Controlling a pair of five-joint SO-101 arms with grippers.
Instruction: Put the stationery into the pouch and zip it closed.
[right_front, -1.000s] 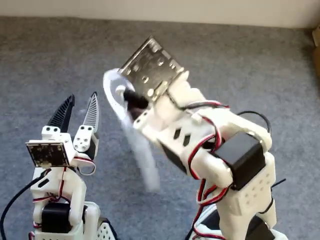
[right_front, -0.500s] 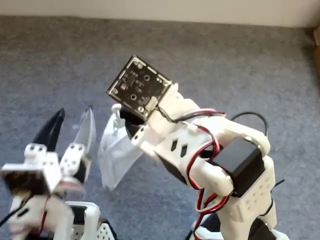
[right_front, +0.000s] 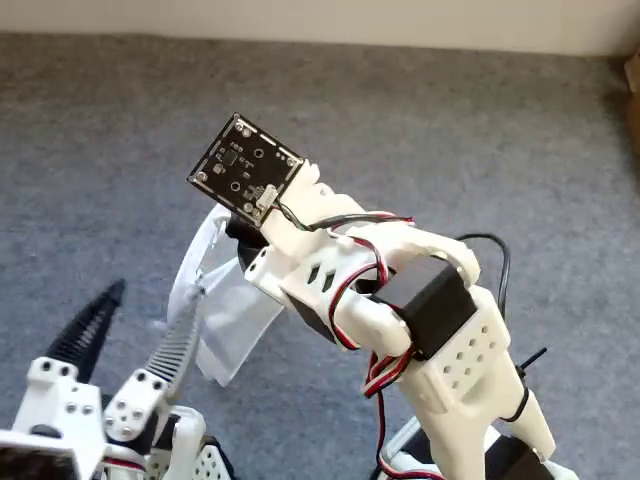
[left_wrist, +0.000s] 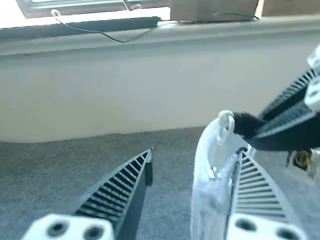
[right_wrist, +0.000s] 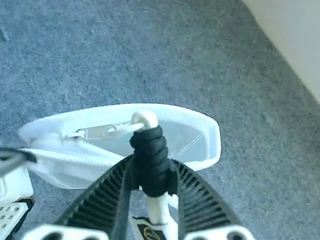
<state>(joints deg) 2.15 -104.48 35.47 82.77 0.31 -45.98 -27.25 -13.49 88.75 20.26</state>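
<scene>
The left gripper (right_front: 157, 295) is spread, one finger set against the pouch (right_front: 235, 315), which is held up off the grey carpet (right_front: 520, 120). The pouch is judged thin, limp and light, best taken by its mouth edge. Its contents cannot be made out. Beyond, its zip pull (right_wrist: 147, 145) is pinched by the right gripper (right_wrist: 150, 167).

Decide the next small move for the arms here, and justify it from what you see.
Probably close the open left gripper on the translucent white zip pouch, whose edge lies against one finger. The right gripper is shut on the black-wrapped zip pull at the pouch's mouth; a steadied pouch should ease insertion of the stationery.
</scene>
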